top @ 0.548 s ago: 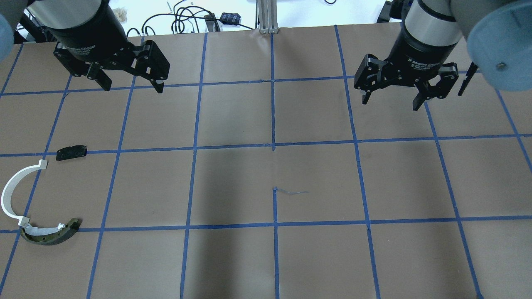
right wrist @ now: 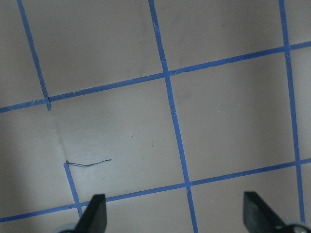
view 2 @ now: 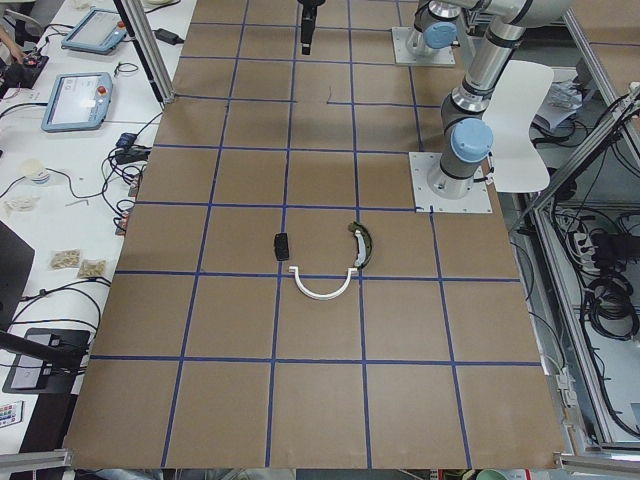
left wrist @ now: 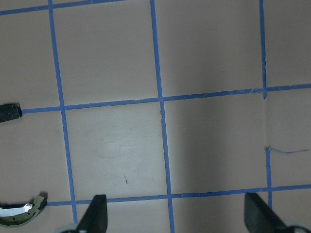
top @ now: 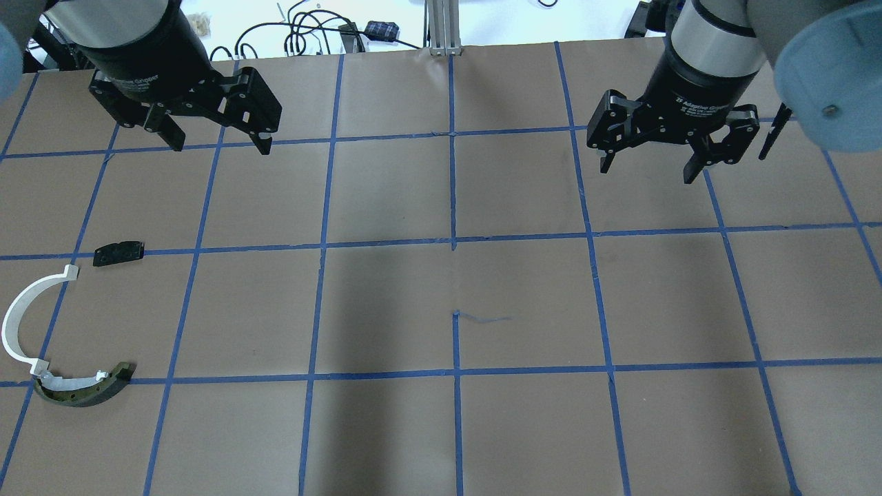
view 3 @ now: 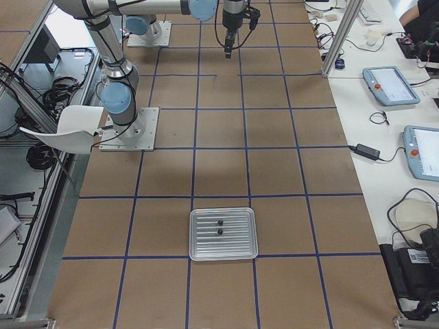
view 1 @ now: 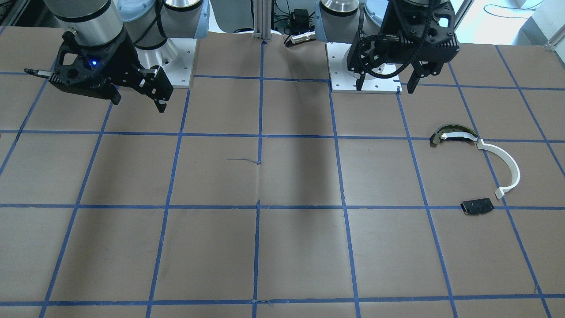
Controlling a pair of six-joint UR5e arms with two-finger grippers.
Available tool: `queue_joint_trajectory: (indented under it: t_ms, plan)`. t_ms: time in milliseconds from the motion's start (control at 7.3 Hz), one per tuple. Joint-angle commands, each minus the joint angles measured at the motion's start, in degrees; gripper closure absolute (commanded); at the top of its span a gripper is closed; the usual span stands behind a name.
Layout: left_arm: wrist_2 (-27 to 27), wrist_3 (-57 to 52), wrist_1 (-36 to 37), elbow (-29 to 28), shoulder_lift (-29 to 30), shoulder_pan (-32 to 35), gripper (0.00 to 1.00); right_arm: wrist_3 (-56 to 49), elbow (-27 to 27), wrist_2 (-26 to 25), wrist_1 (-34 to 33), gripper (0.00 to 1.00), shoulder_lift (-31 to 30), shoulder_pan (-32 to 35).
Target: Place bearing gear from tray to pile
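Note:
The pile lies at the table's left in the overhead view: a thin white half-ring point(top: 15, 320), a curved dark-and-yellowish piece point(top: 83, 390) and a flat black plate point(top: 118, 252). They also show in the front view as the half-ring point(view 1: 508, 164), the curved piece point(view 1: 450, 134) and the plate point(view 1: 476, 206). The metal tray point(view 3: 206, 245) shows only in the right side view, with two small dark parts point(view 3: 220, 227) on it. My left gripper point(top: 220, 146) and right gripper point(top: 648, 172) hang open and empty above the table's far part, well away from pile and tray.
The brown table carries a blue tape grid. White base plates point(view 1: 366, 84) of the arms and an aluminium post point(view 1: 263, 22) stand at the robot's side. Cables point(top: 310, 31) lie beyond the far edge. Tablets point(view 3: 391, 82) lie on a side bench.

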State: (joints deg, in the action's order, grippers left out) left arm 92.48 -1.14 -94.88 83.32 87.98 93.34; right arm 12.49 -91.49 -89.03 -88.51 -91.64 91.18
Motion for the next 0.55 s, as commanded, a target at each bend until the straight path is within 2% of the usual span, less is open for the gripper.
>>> queue_joint_trajectory:
  t_ms: [0,274,411]
  plan:
    - [0.0,0.0,0.0,0.0,0.0,0.0,0.0,0.5,-0.3,-1.1,0.3,0.0,0.1,-0.6]
    - [0.1,0.0,0.0,0.1,0.0,0.0,0.0,-5.7,-0.4,-0.1,0.0,0.0,1.4,-4.5]
    - [0.0,0.0,0.0,0.1,0.0,0.0,0.0,-9.0,-0.4,0.2,0.2,0.0,1.8,-9.7]
